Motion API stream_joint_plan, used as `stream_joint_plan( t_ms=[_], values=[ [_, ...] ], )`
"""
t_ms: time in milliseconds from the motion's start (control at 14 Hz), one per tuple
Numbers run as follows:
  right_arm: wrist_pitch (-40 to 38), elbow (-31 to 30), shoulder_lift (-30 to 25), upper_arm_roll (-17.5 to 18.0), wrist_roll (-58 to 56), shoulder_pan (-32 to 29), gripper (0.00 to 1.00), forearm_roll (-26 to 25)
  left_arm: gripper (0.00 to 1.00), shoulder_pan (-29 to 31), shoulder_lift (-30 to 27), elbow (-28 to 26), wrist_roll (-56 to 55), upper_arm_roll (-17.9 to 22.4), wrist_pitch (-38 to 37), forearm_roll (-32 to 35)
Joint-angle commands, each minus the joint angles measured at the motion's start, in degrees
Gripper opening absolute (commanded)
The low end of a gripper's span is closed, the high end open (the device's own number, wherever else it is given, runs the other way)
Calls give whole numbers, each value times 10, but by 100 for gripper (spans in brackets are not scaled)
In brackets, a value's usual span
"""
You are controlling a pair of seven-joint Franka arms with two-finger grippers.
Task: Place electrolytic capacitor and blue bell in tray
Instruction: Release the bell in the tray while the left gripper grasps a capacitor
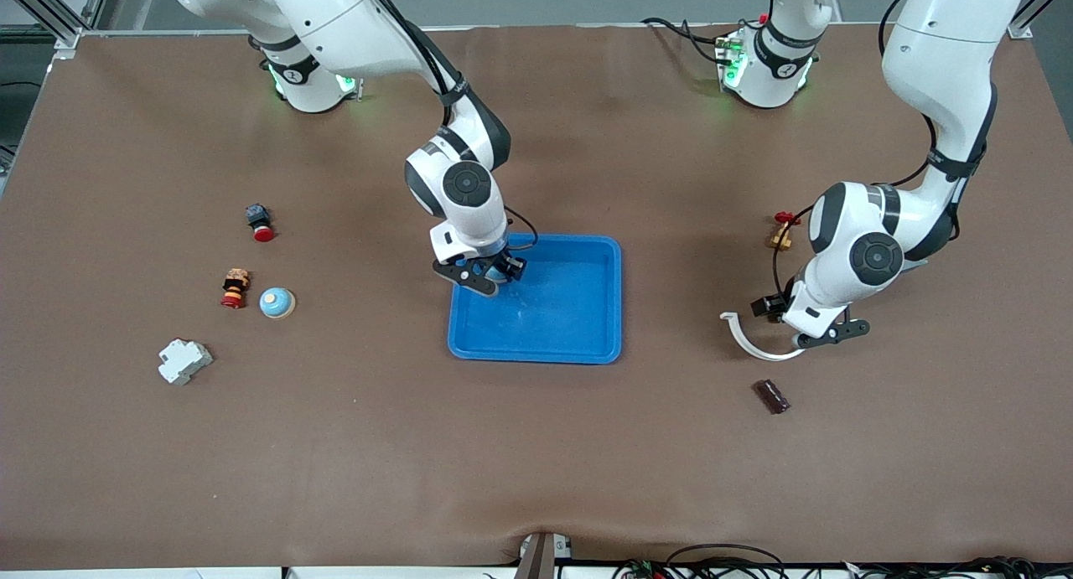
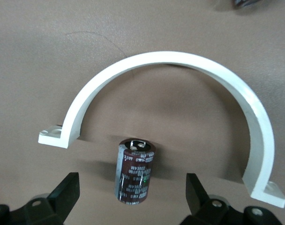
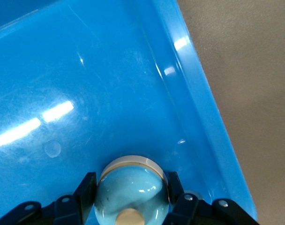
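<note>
The bright-blue tray (image 1: 536, 354) lies mid-table. My right gripper (image 1: 489, 276) is shut on a light-blue bell (image 3: 131, 191) with a cream knob, low inside the tray's corner toward the right arm's base, close to the rim (image 3: 213, 123). I cannot tell whether the bell touches the tray floor. My left gripper (image 1: 826, 334) is open, low over the table toward the left arm's end. In the left wrist view its fingers (image 2: 67, 190) stand wide on either side of the dark-brown electrolytic capacitor (image 2: 134, 171), not touching it. The capacitor is hidden in the front view.
A white half-ring clamp (image 1: 754, 342) arcs around the capacitor (image 2: 180, 63). A dark-brown block (image 1: 771, 395) and a brass-and-red part (image 1: 782, 232) lie nearby. Toward the right arm's end lie another blue bell (image 1: 277, 302), a red button (image 1: 260, 223), a stacked part (image 1: 235, 287) and a white breaker (image 1: 184, 360).
</note>
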Motion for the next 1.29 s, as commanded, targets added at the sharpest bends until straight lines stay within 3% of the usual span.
stream_joint_plan(
  t_ms=[0, 72, 143, 286, 501, 644, 931, 1074, 1217],
  values=[
    [-1, 14, 10, -6, 24, 8, 2, -17, 100, 4, 5, 4, 3, -2, 6, 12],
    [-2, 15, 9, -6, 34, 4, 76, -15, 100, 3, 8, 4, 4, -2, 6, 12],
    [-2, 17, 9, -7, 55, 7, 100, -20, 100, 4, 9, 4, 3, -2, 6, 12],
    [-11, 27, 9, -6, 64, 7, 100, -25, 100, 4, 9, 5, 3, -2, 6, 12],
    [-30, 37, 4, -6, 56, 2, 100, -25, 76, 4, 9, 6, 3, -2, 6, 12],
    [-75, 60, 0, -6, 55, -2, 100, -24, 74, 4, 10, 7, 3, -2, 6, 11],
    [-109, 41, -41, -7, 20, -33, 100, -25, 37, 4, 11, 7, -1, -2, 6, 11],
    [-135, 28, -68, -7, -73, -67, 100, -25, 20, 4, 11, 7, -4, -2, 6, 11],
    [-150, 5, -102, -7, -121, -93, 100, -25, 8, 2, 11, 8, -7, -2, 6, 11]
  ],
)
